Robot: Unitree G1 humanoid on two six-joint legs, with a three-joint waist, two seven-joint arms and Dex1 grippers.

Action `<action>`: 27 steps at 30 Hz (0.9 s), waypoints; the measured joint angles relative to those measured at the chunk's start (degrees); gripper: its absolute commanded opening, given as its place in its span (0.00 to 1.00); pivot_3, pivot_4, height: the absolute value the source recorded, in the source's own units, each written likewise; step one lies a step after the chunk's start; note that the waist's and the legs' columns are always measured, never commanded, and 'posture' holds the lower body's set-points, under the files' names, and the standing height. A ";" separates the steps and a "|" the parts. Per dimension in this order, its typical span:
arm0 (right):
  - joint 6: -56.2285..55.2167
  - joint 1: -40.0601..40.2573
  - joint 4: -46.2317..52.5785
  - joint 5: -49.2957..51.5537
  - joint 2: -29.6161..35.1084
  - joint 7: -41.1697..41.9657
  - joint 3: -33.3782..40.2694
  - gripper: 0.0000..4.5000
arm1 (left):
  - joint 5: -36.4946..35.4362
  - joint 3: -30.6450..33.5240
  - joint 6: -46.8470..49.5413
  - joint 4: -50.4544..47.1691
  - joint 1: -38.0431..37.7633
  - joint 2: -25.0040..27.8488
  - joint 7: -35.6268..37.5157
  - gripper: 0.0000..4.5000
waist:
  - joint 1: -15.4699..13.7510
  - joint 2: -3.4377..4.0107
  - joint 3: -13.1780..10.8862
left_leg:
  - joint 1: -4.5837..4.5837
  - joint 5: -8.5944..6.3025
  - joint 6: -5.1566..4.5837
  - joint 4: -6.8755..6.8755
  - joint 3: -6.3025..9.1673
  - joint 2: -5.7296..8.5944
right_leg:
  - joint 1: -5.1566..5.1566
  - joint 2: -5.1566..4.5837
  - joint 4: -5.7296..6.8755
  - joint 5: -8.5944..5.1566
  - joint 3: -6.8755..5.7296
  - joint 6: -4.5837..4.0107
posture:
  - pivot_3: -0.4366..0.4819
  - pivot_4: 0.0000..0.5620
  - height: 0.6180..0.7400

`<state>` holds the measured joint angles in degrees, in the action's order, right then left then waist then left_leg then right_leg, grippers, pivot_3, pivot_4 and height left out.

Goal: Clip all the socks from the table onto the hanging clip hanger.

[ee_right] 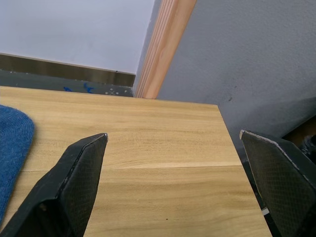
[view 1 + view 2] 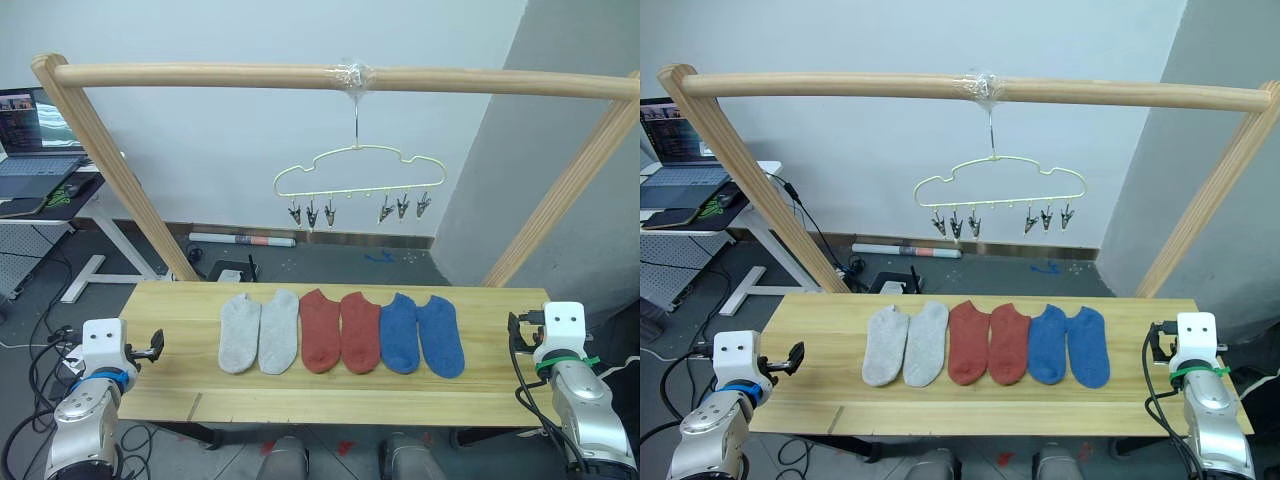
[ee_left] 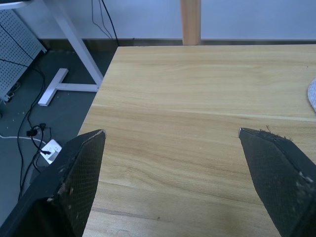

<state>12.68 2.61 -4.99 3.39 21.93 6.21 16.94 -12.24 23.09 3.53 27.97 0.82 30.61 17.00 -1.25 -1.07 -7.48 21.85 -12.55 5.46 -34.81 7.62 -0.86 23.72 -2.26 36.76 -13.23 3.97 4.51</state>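
The left gripper (image 3: 170,133) hovered over the left end of the long, light yellowish plank-wood surface (image 2: 180,385), its two black, mesh-textured jaws spread wide and empty. On a side desk at far left sat an open laptop (image 2: 35,140). Six short knit ankle socks lay flat in a row, cuffs toward the wall, each just beside its neighbour: two light grey socks (image 2: 259,331), two rust-red socks (image 2: 340,331), then two blue socks (image 2: 421,334). Above them a thin pale wire clip hanger (image 2: 358,172) with six small metal clips hung from a round wooden crossbar (image 2: 200,75) carried on slanted wooden posts. The right gripper (image 1: 173,136) hovered over the surface's right end, jaws likewise spread and empty, beside a grey wall (image 2: 560,180).
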 measured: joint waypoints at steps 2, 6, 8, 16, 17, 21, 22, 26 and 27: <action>0.00 0.02 0.00 -0.01 0.00 0.00 0.00 1.00 | -0.24 0.04 0.00 -0.02 0.01 0.00 0.06 0.99 | 0.00 0.00 0.00 | 0.00 0.00 0.00 0.00 0.00 0.00 | 0.00 0.00 0.00 0.00 0.00 0.00 | 0.63 0.15 1.00; 0.00 0.42 0.00 -0.05 0.06 0.00 0.00 1.00 | -0.92 0.75 0.00 -0.35 0.00 0.00 0.05 0.99 | 0.01 0.00 0.00 | 0.00 0.00 0.00 0.00 0.00 0.00 | 0.00 0.00 0.00 0.00 0.00 0.00 | 0.63 0.16 1.00; 0.00 0.62 0.00 -0.05 0.09 0.00 0.00 1.00 | -1.10 1.08 0.00 -0.44 0.00 0.01 0.04 0.99 | 0.02 0.00 0.00 | -0.01 0.00 0.00 0.00 0.00 0.00 | 0.00 0.00 0.00 0.00 0.00 0.00 | 0.63 0.16 1.00; 0.01 0.70 0.00 -0.05 0.19 0.00 0.00 1.00 | -1.19 1.09 0.01 -0.46 0.00 0.01 0.07 0.99 | 0.02 0.00 0.00 | -0.01 0.00 0.00 -0.01 0.00 0.00 | 0.00 0.00 0.01 0.00 0.00 0.00 | 0.63 0.16 1.00; 0.02 0.70 0.00 -0.05 0.20 0.01 0.00 1.00 | -1.20 1.09 0.01 -0.46 -0.01 0.01 0.07 0.99 | 0.02 0.00 0.00 | -0.01 0.00 0.00 -0.01 0.00 0.00 | 0.00 0.00 0.01 0.00 0.01 0.00 | 0.63 0.16 1.00; 0.02 0.72 0.01 -0.05 0.26 0.05 -0.04 1.00 | -1.22 1.09 0.02 -0.51 -0.03 0.01 0.15 0.99 | 0.02 0.00 -0.01 | -0.01 0.00 0.00 -0.01 0.00 0.00 | 0.00 0.00 0.01 0.00 0.01 0.00 | 0.63 0.17 1.00; 0.02 0.72 0.00 -0.05 0.34 0.06 -0.04 1.00 | -1.23 1.09 0.02 -0.52 -0.04 0.01 0.19 0.99 | 0.02 0.00 0.00 | -0.01 0.00 0.00 -0.01 0.00 0.00 | 0.00 0.00 0.01 0.00 0.00 0.00 | 0.63 0.16 1.00; 0.03 0.71 0.01 -0.05 0.60 0.08 -0.05 1.00 | -1.24 1.09 0.03 -0.63 -0.17 0.01 0.65 0.99 | 0.02 0.00 0.00 | -0.02 0.00 0.00 -0.01 0.01 0.00 | -0.01 0.00 0.01 0.00 0.00 0.00 | 0.64 0.17 1.00; 0.04 0.67 0.00 -0.05 0.63 0.18 -0.10 1.00 | -1.27 1.11 0.12 -0.86 -0.26 0.01 0.75 0.99 | 0.01 0.00 -0.01 | -0.01 0.00 0.00 -0.01 0.00 0.00 | -0.01 0.00 0.01 0.00 0.00 0.00 | 0.63 0.17 1.00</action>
<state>12.72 3.28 -4.99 3.34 22.56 6.38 16.84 -13.51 24.20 3.66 27.11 0.56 30.62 17.74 -1.24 -1.07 -7.48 21.84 -12.55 5.46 -34.81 7.62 -0.86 23.71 -2.26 36.77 -13.23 3.98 4.51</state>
